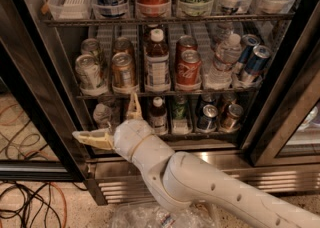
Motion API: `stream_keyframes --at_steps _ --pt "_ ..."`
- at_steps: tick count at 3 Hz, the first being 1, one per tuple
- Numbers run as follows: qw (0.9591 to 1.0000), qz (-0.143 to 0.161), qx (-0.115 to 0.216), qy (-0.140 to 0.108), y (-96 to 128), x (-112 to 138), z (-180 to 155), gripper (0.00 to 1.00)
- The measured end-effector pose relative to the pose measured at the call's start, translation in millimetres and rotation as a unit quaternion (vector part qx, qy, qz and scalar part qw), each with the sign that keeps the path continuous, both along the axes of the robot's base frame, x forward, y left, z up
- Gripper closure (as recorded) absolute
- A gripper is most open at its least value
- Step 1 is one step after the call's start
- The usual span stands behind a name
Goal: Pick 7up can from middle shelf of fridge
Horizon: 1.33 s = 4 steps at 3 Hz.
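Observation:
The 7up can (90, 72), pale green-and-white with a silver top, stands at the left front of the middle shelf (200, 92), with a similar can behind it. A copper-orange can (123, 70) stands right beside it. My gripper (107, 120) is open wide and empty, below the middle shelf's rail in front of the lower shelf. One finger (133, 107) points up toward the rail and the other (92, 138) points left. The fridge (45, 97) has its door open. My white arm hides part of the lower shelf.
On the middle shelf stand a brown bottle (157, 64), two red Coca-Cola cans (188, 68), a water bottle (225, 59) and blue cans (254, 62). Tall cans fill the rack above. Small bottles and cans sit on the lower shelf. Cables (30, 202) lie on the floor at left.

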State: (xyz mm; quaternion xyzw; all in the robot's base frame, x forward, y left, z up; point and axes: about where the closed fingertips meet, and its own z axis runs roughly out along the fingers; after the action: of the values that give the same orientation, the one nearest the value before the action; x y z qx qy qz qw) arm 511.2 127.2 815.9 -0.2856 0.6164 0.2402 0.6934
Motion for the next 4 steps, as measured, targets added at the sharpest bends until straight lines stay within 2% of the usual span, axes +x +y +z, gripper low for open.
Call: stream_keyframes --at_steps 1,2,3,4 --pt "0.9998 -0.007 0.001 -0.02 11.1 15.2 0.0 0.0" --pt "0.9997 -0.011 -0.005 -0.02 8.4 12.0 1.8 0.0" --pt "0.9996 -0.016 -0.023 -0.006 -5.0 18.1 12.0 0.0" --pt "0.9996 -0.016 -0.023 -0.006 -4.5 17.8 12.3 0.0"
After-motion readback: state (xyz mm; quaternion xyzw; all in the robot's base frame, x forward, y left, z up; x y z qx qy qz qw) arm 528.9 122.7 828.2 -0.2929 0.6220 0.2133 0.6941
